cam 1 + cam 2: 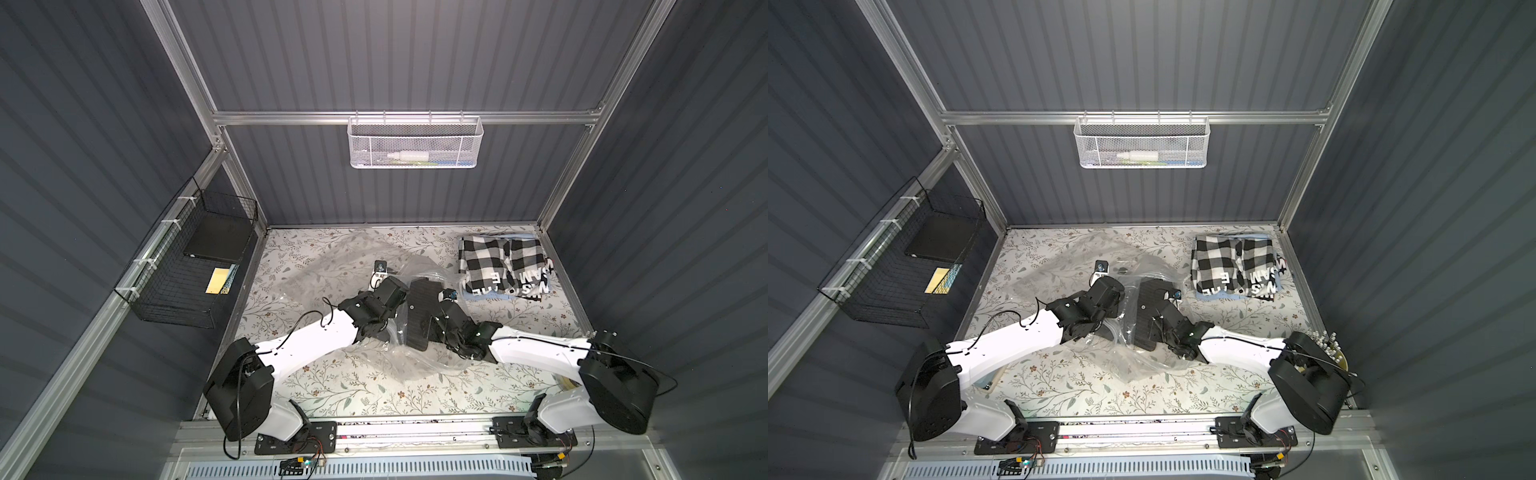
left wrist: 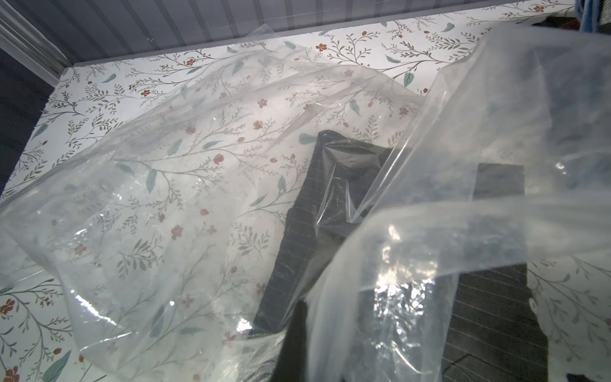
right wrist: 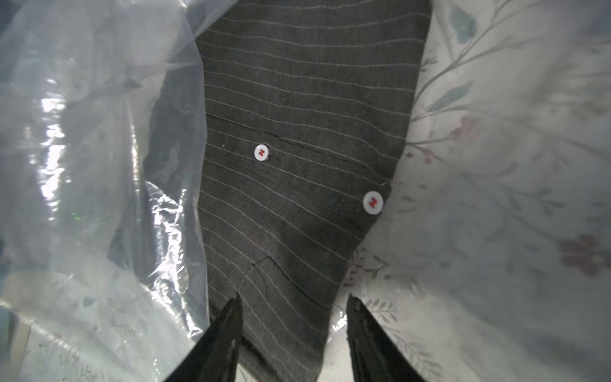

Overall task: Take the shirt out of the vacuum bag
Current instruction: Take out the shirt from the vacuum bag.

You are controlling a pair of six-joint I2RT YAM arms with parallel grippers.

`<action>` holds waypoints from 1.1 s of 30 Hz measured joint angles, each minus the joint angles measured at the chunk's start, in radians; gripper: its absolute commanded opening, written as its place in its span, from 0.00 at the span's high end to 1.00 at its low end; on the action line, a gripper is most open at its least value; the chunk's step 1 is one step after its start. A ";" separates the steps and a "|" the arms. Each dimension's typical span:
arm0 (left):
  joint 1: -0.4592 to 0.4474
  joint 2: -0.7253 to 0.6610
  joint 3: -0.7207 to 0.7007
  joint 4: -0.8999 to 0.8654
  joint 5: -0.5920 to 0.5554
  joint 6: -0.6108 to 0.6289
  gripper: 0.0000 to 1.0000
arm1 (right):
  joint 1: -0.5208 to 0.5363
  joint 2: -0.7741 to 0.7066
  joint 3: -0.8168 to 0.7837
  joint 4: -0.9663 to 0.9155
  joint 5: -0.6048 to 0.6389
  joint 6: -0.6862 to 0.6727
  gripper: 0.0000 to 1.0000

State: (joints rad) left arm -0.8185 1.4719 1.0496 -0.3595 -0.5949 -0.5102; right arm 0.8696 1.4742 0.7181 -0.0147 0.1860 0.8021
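At frame centre on the floral table (image 1: 353, 395), the right gripper (image 3: 294, 297) is straddling the dark striped shirt (image 3: 297, 132), fingers spread. The shirt is lying partly inside the vacuum bag (image 2: 165, 215). The left gripper (image 1: 388, 289) is pinching its film. Checked clothes (image 1: 503, 266) are lying folded at the far upper right.

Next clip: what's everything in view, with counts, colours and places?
vacuum bag: one, clear, crumpled mid-table.
shirt: one, dark grey pinstripe, partly under the bag's film, between the arms.
buttons: two, white with red thread, on the shirt.
folded clothes: one pile, black-and-white check on top, far right corner.
mesh basket: one, white, on the back rail, holding a white bottle.
wire basket: one, black, left wall, holding a black flat item and a yellow card.
table: one, floral-patterned.
left gripper: one, black, shut, seemingly on the bag's film.
right gripper: one, black, open, astride the shirt's near end.
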 measured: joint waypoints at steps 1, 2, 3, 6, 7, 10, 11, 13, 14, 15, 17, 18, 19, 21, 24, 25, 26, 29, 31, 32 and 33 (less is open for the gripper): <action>0.000 0.000 0.000 0.000 0.000 0.000 1.00 | -0.007 0.012 0.001 0.000 -0.006 0.000 0.47; 0.000 0.000 0.000 0.000 0.000 0.000 1.00 | -0.016 0.025 0.000 -0.002 -0.010 0.000 0.47; 0.000 0.000 0.000 0.000 0.000 0.000 1.00 | -0.024 0.036 0.000 0.000 -0.016 0.000 0.47; 0.000 0.000 -0.001 0.000 0.000 0.000 1.00 | -0.050 0.055 -0.010 0.012 -0.034 -0.001 0.47; 0.000 0.000 -0.001 0.000 0.000 0.000 1.00 | -0.058 0.057 -0.016 0.018 -0.040 -0.001 0.47; 0.000 -0.002 -0.001 0.000 0.000 0.000 1.00 | -0.084 0.065 -0.043 0.061 -0.064 -0.002 0.47; 0.000 -0.002 -0.001 0.001 0.000 0.000 1.00 | -0.089 0.073 -0.051 0.079 -0.073 -0.002 0.47; 0.000 -0.003 -0.001 0.001 0.000 0.000 1.00 | -0.093 0.089 -0.058 0.110 -0.087 -0.002 0.47; 0.000 -0.003 -0.001 0.001 0.000 0.000 1.00 | -0.094 0.097 -0.063 0.130 -0.093 -0.002 0.47; 0.000 -0.003 -0.001 0.001 0.000 0.000 1.00 | -0.094 0.100 -0.070 0.156 -0.098 -0.002 0.46; 0.000 -0.003 -0.001 0.001 0.001 0.000 1.00 | -0.094 0.101 -0.089 0.207 -0.107 -0.002 0.46; 0.000 -0.003 -0.001 0.002 0.001 0.000 1.00 | -0.094 0.101 -0.096 0.230 -0.108 -0.002 0.46; 0.000 -0.003 -0.002 0.003 0.001 0.000 1.00 | -0.094 0.103 -0.100 0.247 -0.109 -0.003 0.46; 0.000 -0.003 -0.008 0.010 0.003 0.000 1.00 | -0.094 0.113 -0.102 0.286 -0.108 -0.009 0.46; 0.000 -0.003 -0.017 0.012 0.008 0.000 1.00 | -0.094 0.147 -0.102 0.340 -0.097 -0.019 0.46; 0.000 -0.003 -0.019 0.013 0.008 0.000 1.00 | -0.095 0.159 -0.102 0.355 -0.093 -0.022 0.46; 0.000 -0.003 -0.021 0.017 0.009 0.000 1.00 | -0.096 0.172 -0.102 0.377 -0.089 -0.026 0.46; 0.000 -0.003 -0.023 0.021 0.010 0.000 1.00 | -0.103 0.199 -0.102 0.436 -0.088 -0.029 0.46; 0.000 -0.003 -0.023 0.023 0.011 0.000 1.00 | -0.106 0.214 -0.102 0.471 -0.088 -0.029 0.49; 0.000 -0.003 -0.024 0.026 0.011 0.000 1.00 | -0.106 0.221 -0.103 0.491 -0.088 -0.029 0.52; 0.000 -0.003 -0.026 0.030 0.012 0.000 1.00 | -0.106 0.225 -0.108 0.515 -0.087 -0.030 0.55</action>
State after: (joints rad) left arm -0.8185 1.4689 1.0241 -0.3294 -0.5831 -0.5106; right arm 0.7635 1.6997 0.6102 0.4999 0.0990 0.7719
